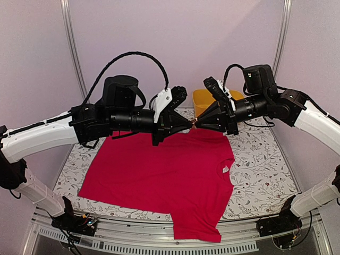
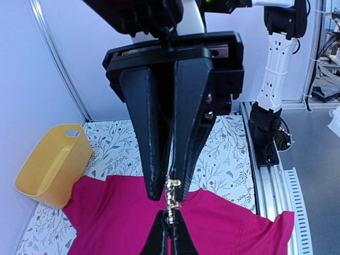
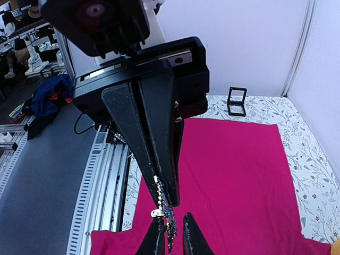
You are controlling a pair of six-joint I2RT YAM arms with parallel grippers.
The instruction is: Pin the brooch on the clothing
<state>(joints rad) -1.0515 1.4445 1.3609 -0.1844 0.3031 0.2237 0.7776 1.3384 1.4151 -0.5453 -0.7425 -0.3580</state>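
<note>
The silvery brooch (image 1: 194, 122) hangs in the air between my two grippers, which meet tip to tip above the far edge of the red-pink T-shirt (image 1: 159, 175). My left gripper (image 1: 187, 125) is shut on the brooch (image 2: 171, 199); its fingers (image 2: 161, 234) pinch the lower end. My right gripper (image 1: 201, 123) faces it with its jaws slightly apart around the brooch (image 3: 169, 212), which lies against one of its fingers (image 3: 158, 236). The shirt lies flat on the tablecloth below, also in the left wrist view (image 2: 106, 223) and the right wrist view (image 3: 239, 175).
A yellow bin (image 1: 204, 101) stands at the back of the table behind the grippers, also in the left wrist view (image 2: 53, 159). A small black open case (image 3: 237, 101) sits on the floral tablecloth (image 1: 260, 159) past the shirt. One shirt sleeve hangs over the front edge.
</note>
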